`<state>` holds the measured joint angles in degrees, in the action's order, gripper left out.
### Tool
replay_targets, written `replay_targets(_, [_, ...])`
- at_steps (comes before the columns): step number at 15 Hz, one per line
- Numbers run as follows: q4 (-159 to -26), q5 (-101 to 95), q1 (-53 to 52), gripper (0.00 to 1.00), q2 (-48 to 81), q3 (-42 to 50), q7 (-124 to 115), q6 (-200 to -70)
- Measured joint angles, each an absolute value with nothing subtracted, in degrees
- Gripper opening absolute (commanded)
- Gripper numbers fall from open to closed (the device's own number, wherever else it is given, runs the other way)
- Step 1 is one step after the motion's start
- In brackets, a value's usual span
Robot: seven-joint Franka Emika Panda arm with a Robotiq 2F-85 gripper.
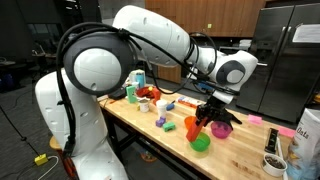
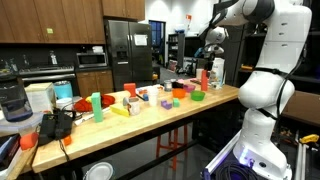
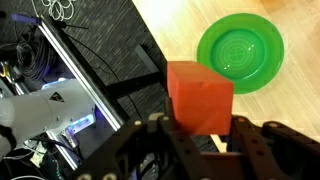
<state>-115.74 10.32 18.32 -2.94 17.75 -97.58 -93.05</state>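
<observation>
Above the light wooden table (image 3: 175,25) near its edge | black two-finger gripper (image 3: 200,135) partly closed, clamping red-orange rectangular block (image 3: 200,92) between its fingers | block held off the tabletop, just beside round green plastic bowl (image 3: 240,48) | orange bowl (image 1: 192,127) stands nearby.

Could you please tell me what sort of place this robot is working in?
Probably a shared kitchen in an office or lab. There is a tall steel fridge, a microwave beside it, and wooden cabinets along the wall above.
</observation>
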Motion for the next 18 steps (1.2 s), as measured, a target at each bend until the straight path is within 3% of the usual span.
replay_targets(1, [-115.7, 10.3, 18.3, 0.4, -2.9, 17.7, -97.6, -93.0])
replay_targets(2, [-115.7, 10.3, 18.3, 0.15, -2.8, 17.7, -97.6, -93.0])
replay_targets(18, [-115.9, 14.7, 18.8, 0.15, -0.5, 19.2, -132.3, -106.0])
